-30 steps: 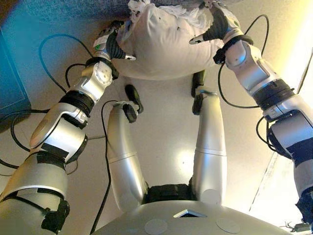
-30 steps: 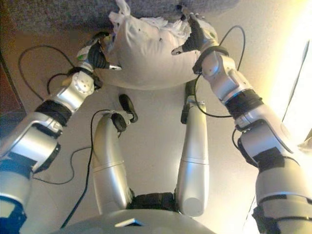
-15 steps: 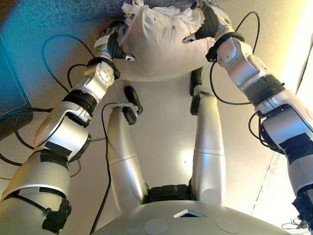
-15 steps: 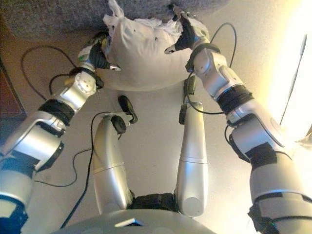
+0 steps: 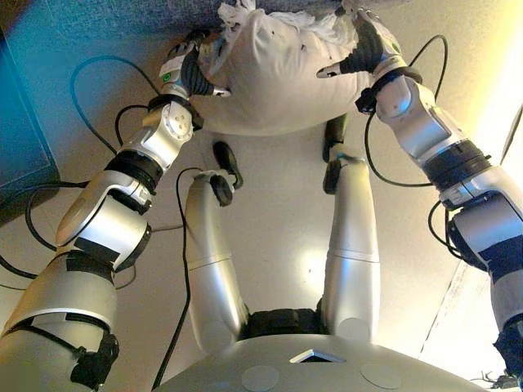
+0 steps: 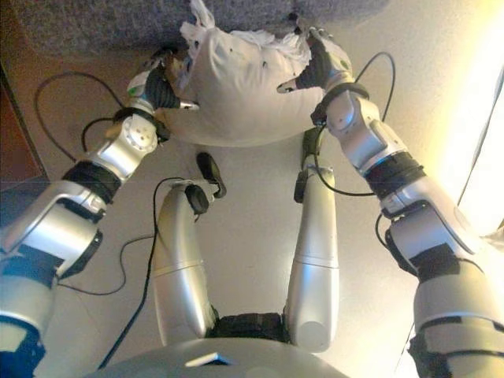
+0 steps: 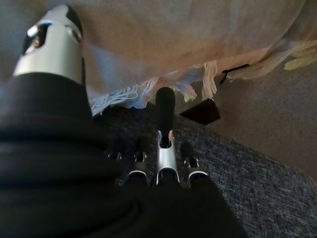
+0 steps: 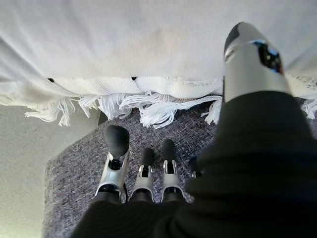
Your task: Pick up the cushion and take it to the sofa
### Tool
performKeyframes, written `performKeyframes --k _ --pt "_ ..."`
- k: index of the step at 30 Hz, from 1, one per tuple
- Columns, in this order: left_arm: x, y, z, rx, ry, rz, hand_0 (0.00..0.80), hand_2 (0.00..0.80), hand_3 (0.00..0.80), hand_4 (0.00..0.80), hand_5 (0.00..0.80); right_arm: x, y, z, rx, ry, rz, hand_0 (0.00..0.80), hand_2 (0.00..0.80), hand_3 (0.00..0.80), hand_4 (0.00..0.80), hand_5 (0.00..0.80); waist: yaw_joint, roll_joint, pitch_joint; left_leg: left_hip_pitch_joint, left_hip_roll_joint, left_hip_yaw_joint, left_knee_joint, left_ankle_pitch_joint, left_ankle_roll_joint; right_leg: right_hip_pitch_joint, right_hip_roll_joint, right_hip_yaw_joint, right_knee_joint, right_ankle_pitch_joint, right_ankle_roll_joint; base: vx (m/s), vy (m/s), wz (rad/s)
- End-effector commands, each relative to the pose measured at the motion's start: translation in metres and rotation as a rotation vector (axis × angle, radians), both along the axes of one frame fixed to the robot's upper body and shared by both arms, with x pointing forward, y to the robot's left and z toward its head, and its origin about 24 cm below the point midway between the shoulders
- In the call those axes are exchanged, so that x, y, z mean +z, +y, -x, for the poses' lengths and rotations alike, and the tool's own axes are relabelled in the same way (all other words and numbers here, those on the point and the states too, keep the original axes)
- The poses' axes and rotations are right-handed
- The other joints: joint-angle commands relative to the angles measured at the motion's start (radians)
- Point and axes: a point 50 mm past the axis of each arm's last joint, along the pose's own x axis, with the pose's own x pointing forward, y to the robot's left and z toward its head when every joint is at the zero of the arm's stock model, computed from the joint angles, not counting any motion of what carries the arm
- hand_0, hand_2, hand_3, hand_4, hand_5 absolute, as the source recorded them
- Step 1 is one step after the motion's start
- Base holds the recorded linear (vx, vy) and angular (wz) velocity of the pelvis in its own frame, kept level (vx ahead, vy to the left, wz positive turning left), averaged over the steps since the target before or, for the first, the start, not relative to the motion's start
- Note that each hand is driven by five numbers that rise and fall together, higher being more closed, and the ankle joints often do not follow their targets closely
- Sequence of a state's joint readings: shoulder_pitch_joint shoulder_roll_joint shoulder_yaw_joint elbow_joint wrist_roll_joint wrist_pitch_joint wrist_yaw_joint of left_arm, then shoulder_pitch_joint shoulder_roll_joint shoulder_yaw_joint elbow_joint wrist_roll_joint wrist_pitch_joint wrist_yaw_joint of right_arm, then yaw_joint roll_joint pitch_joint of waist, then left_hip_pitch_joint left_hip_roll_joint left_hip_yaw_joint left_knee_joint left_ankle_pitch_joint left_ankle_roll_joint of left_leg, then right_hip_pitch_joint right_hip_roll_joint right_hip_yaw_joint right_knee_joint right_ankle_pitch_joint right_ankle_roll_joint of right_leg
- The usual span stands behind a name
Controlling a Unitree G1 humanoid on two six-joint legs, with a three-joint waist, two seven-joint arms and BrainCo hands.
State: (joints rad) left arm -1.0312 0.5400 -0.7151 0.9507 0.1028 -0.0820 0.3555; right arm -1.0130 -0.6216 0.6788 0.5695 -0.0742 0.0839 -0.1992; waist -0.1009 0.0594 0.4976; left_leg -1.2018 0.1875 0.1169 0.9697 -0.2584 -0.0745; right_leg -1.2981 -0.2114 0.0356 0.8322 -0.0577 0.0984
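A white cushion (image 5: 278, 77) with a fringed edge hangs in the air between my two hands, right at the edge of the grey sofa (image 5: 122, 12). My left hand (image 5: 189, 72) presses on its left side, and my right hand (image 5: 369, 47) presses on its right side. Each thumb lies on the near face. In the left wrist view the fingers (image 7: 166, 158) are straight past the fringe of the cushion (image 7: 173, 34), over the sofa fabric (image 7: 237, 163). The right wrist view shows the same: straight fingers (image 8: 116, 163), the cushion (image 8: 124, 39) and the sofa (image 8: 74, 168).
The beige floor (image 5: 278, 212) lies below the cushion. A dark piece of furniture (image 5: 20, 139) stands at the left edge. Bright light falls on the floor at the right (image 5: 498, 98).
The cushion and both hands have shifted a little to the right since half a second ago. The hold on it is unchanged.
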Motion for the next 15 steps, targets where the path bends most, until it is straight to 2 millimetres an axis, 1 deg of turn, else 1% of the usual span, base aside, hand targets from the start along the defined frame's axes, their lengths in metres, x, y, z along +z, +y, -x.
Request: performKeyframes --k 1,5,7,10,12,15 --pt "0.019 0.028 0.001 0.070 -0.068 0.031 0.000 0.000 0.000 0.000 0.000 -0.072 -0.058 0.016 -0.167 0.264 0.044 0.000 0.000 0.000 0.000 0.000 -0.036 -0.001 0.022 -0.016 -0.020 -0.026 -0.070 0.044 -0.049 0.062 0.001 0.015 0.088 -0.077 0.033 0.000 0.000 0.00" --pt "0.022 0.028 0.000 0.067 -0.075 0.028 0.000 0.000 0.000 0.000 0.000 -0.073 -0.051 0.017 -0.127 0.291 0.063 0.000 0.000 0.000 0.000 0.000 -0.037 -0.002 0.022 -0.018 -0.022 -0.025 -0.071 0.043 -0.048 0.058 -0.001 0.015 0.088 -0.079 0.032 0.000 0.000 0.00" --pt "0.023 0.026 0.000 0.060 -0.079 0.024 0.000 0.000 0.000 0.000 0.000 -0.077 -0.045 0.015 -0.108 0.350 0.103 0.000 0.000 0.000 0.000 0.000 -0.033 0.000 0.022 -0.020 -0.025 -0.026 -0.070 0.041 -0.049 0.057 -0.002 0.014 0.088 -0.081 0.032 0.000 0.000 0.00" --pt "0.023 0.023 -0.001 0.049 -0.078 0.019 0.000 0.000 0.000 0.000 0.000 -0.083 -0.041 0.013 -0.122 0.399 0.148 0.000 0.000 0.000 0.000 0.000 -0.028 0.003 0.022 -0.015 -0.025 -0.025 -0.077 0.043 -0.051 0.062 -0.006 0.013 0.082 -0.082 0.031 0.000 0.000 0.00" --pt "0.021 0.021 -0.001 0.041 -0.078 0.020 0.000 0.000 0.000 0.000 0.000 -0.087 -0.039 0.012 -0.130 0.406 0.135 0.000 0.000 0.000 0.000 0.000 -0.025 0.008 0.022 -0.010 -0.026 -0.023 -0.082 0.045 -0.051 0.065 -0.008 0.013 0.077 -0.082 0.030 0.000 0.000 0.00" --pt "0.021 0.018 -0.002 0.045 -0.081 0.032 0.000 0.000 0.000 0.000 0.000 -0.087 -0.037 0.010 -0.132 0.398 0.134 0.000 0.000 0.000 0.000 0.000 -0.026 0.014 0.022 -0.010 -0.028 -0.020 -0.085 0.046 -0.051 0.066 -0.006 0.015 0.073 -0.082 0.028 0.019 0.036 0.01"
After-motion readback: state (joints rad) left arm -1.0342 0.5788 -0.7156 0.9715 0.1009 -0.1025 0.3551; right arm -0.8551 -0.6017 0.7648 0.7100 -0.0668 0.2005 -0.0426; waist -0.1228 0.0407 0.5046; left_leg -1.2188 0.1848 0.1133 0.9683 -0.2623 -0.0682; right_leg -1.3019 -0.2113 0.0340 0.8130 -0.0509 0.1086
